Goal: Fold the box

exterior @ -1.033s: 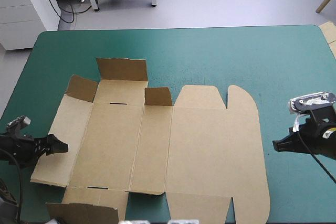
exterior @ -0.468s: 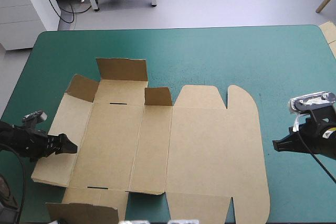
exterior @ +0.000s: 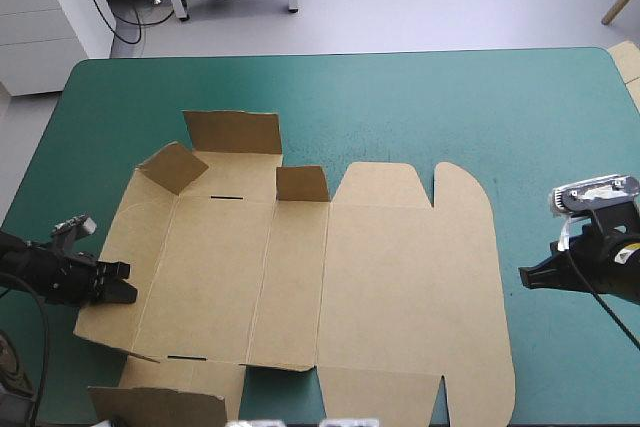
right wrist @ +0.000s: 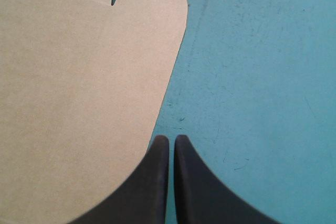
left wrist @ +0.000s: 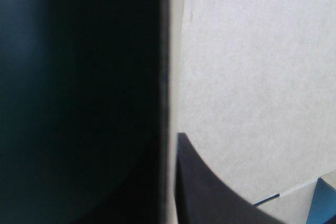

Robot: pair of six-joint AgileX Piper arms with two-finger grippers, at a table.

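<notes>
brown box (exterior: pixel 400 277) mostly flat; left gripper (exterior: pixel 122 291) pinches its 9 o'clock flap; right gripper (exterior: pixel 523 277) pressed together at 3 o'clock.

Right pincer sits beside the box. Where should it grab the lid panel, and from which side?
Probably the lid's straight right edge, approached low from the table's right: the box lies flat there, and the shut right pincer points at that edge.

The flat brown cardboard box (exterior: pixel 400 287) is a plain, even brown, broken only by two short dark slots (exterior: pixel 225 196). The bench's teal-green cover (exterior: pixel 420 107) carries faint darker scuffs. The left gripper (exterior: pixel 125 292) and the right gripper (exterior: pixel 523 277) have plain black fingers.
</notes>
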